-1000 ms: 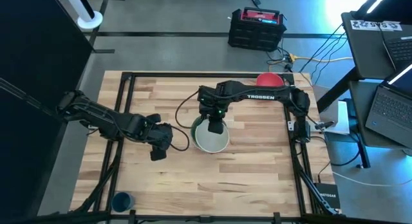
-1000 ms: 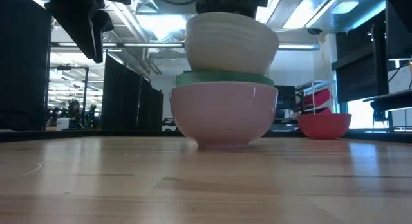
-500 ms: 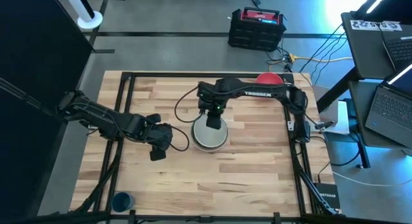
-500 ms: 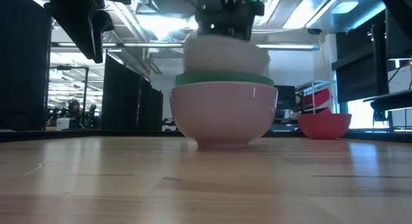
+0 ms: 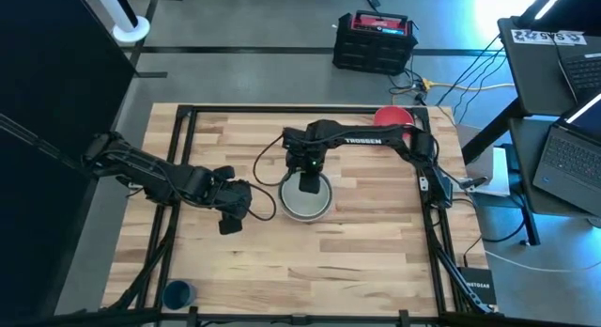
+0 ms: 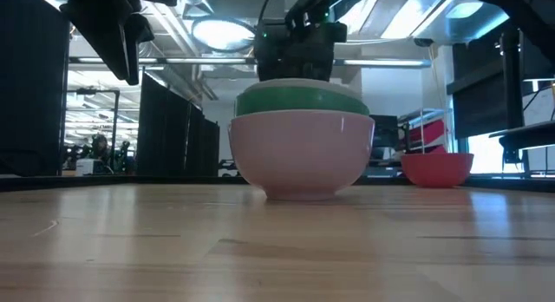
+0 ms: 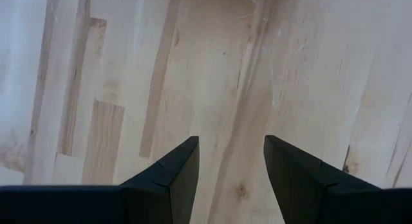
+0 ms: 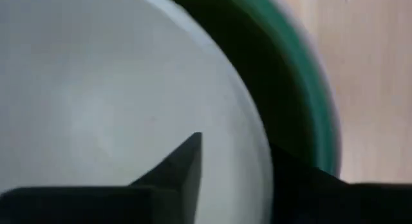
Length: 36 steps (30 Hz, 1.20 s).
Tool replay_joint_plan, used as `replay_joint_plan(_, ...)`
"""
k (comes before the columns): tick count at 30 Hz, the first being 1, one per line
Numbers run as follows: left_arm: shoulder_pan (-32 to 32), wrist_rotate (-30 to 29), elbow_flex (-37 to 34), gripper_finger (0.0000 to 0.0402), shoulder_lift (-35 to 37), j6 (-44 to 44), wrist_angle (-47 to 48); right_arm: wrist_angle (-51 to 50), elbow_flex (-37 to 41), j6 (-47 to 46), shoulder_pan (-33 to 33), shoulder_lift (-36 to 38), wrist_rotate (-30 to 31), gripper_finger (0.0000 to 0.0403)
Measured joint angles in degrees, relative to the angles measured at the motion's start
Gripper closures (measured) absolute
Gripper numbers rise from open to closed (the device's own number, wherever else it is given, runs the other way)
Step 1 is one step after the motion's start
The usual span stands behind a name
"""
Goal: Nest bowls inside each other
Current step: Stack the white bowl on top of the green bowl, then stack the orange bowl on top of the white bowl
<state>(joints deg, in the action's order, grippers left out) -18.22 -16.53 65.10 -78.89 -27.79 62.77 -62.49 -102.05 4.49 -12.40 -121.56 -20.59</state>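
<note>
— So where do the bowls stand?
— Mid-bench, a stack: the big pink bowl (image 6: 301, 154) at the bottom, the green bowl (image 6: 301, 102) nested in it, and the pale grey-white bowl (image 8: 109, 95) sunk inside the green one. A red bowl (image 5: 392, 116) sits apart at the far right edge of the bench (image 5: 357, 261).
— And the right gripper (image 5: 307, 183)?
— Down over the stack, one finger inside the pale bowl's rim and one outside; whether it still pinches the rim, I cannot tell.
— The left gripper (image 7: 230, 169)?
— Parted, empty, over bare wood beside the stack.
— Any writing?
— "TROSSEN" on the right arm (image 5: 362, 140).
</note>
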Motion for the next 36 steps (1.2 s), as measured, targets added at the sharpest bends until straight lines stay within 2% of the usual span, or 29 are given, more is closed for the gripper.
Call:
replay_joint_plan(3,0.0,0.0,0.0,0.0243,0.0,0.6,0.0,-2.9,-2.5,0.6,-0.3,0.1,1.4,0.0254)
replay_joint_plan(16,0.0,0.0,0.0,0.0243,0.0,0.1,0.1,-17.9,-13.2,3.5,-5.9,1.9,17.3,0.0187)
replay_joint_plan(20,-0.4,0.0,0.0,0.0243,0.0,-0.3,0.1,-18.6,-4.1,2.1,-15.0,7.5,22.2,0.0187)
replay_joint_plan(26,-0.6,0.0,0.0,0.0243,0.0,1.5,0.2,-12.2,13.7,-1.0,-28.0,16.5,23.7,0.0187)
replay_joint_plan(32,-0.2,0.0,0.0,0.0243,0.0,3.8,0.2,-7.3,21.6,-1.9,-34.1,17.6,22.8,0.0187)
replay_joint_plan(36,-0.2,0.0,0.0,0.0243,0.2,3.6,0.6,-3.3,25.2,-1.7,-35.2,17.6,22.1,0.0223)
